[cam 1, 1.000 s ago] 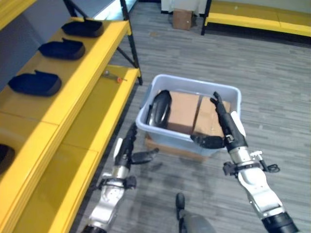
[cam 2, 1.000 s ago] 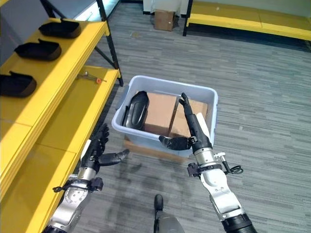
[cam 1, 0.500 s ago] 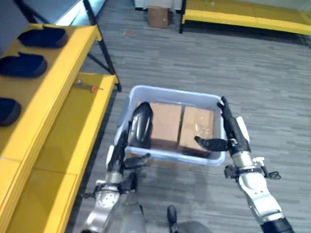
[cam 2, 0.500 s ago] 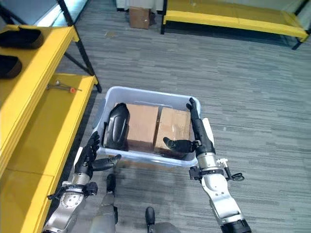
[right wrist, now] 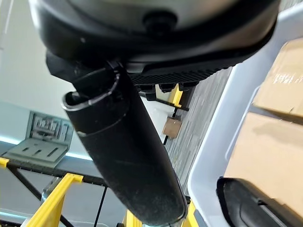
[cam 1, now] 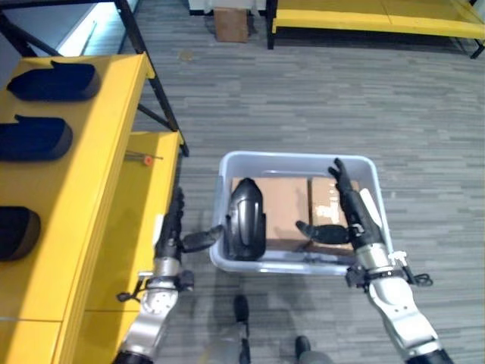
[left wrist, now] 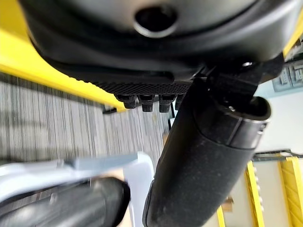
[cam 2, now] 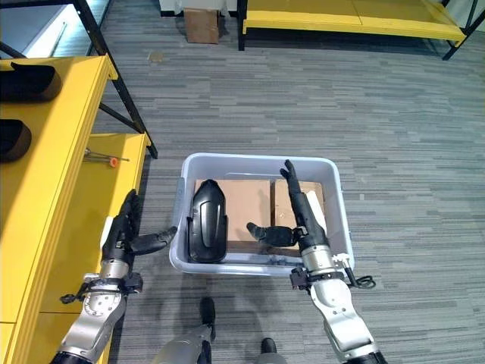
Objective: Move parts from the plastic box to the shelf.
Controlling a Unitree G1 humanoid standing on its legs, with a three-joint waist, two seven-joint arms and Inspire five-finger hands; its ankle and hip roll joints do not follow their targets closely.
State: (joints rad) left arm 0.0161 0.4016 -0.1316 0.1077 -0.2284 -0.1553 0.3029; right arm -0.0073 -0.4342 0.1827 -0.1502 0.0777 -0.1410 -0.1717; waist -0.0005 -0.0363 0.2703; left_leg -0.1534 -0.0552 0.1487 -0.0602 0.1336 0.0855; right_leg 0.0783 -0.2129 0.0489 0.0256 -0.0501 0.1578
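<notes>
A pale blue plastic box [cam 1: 301, 264] stands on the grey floor, with two cardboard boxes [cam 1: 286, 203] lying flat in it. A glossy black curved part [cam 1: 245, 219] leans upright at the box's left end. My left hand [cam 1: 173, 231] is open just outside the box's left wall, thumb stretched toward the rim. Over the box's right half my right hand [cam 1: 351, 210] is open, fingers straight and thumb reaching across the cardboard. Three more black parts [cam 1: 51, 81] lie on the yellow shelf [cam 1: 98, 159] to the left.
A small orange-handled tool [cam 1: 142, 158] lies on the shelf's lower level [cam 1: 155, 189]. Black shelf legs [cam 1: 155, 95] stand beyond it. Another yellow rack [cam 1: 364, 14] and a small cardboard carton [cam 1: 230, 23] are at the far side.
The view has swung so the box now sits straight ahead and the shelf lies further left. My right hand has come in over the cardboard, and my left hand is level with the box's left wall.
</notes>
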